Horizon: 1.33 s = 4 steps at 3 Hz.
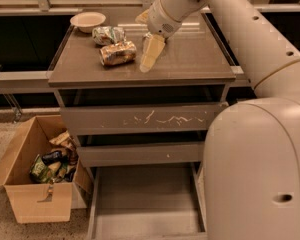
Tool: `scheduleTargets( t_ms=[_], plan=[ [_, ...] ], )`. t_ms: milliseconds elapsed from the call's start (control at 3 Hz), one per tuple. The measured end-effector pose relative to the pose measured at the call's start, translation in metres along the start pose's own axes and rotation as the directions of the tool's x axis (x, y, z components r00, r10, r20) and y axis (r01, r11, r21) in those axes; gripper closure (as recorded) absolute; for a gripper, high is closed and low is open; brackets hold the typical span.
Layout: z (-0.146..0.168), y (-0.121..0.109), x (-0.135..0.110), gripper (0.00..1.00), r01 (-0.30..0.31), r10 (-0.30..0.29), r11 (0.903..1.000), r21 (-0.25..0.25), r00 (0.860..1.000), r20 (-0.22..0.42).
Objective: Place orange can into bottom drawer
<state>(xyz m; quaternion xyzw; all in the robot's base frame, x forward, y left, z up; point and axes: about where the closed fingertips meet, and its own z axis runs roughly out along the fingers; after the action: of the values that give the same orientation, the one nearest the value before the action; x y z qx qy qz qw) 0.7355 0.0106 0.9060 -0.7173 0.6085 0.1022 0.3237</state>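
Note:
The orange can (118,52) lies on its side on the cabinet top (190,64), left of centre. My gripper (147,36) hangs over the top just right of the can and does not touch it. It is open, with one pale finger (151,55) pointing down at the surface by the can's right end. The bottom drawer (145,204) is pulled out at the foot of the cabinet and its flat floor is bare. The dark green can is hidden behind the gripper.
A green-and-white patterned can (108,34) lies behind the orange can, and a pale bowl (88,20) sits at the back left. A scratched drawer front (145,119) and a plain one (140,154) are shut. A cardboard box (40,184) of litter stands at floor left. My arm fills the right side.

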Motion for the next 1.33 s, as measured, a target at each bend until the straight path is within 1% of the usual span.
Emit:
scheduleTargets(
  t_ms=[333, 667, 1000, 1333],
  plan=[
    [0.030, -0.015, -0.003, 0.00, -0.008, 0.008, 0.9999, -0.011, 0.999, 0.034],
    [0.047, -0.023, -0.004, 0.00, -0.025, 0.025, 0.9997, -0.005, 0.998, 0.057],
    [0.064, -0.032, -0.006, 0.00, -0.087, 0.084, 0.9958, 0.029, 0.992, 0.093],
    [0.078, -0.040, -0.006, 0.00, -0.170, 0.161, 0.9830, 0.069, 0.979, 0.123]
  ],
)
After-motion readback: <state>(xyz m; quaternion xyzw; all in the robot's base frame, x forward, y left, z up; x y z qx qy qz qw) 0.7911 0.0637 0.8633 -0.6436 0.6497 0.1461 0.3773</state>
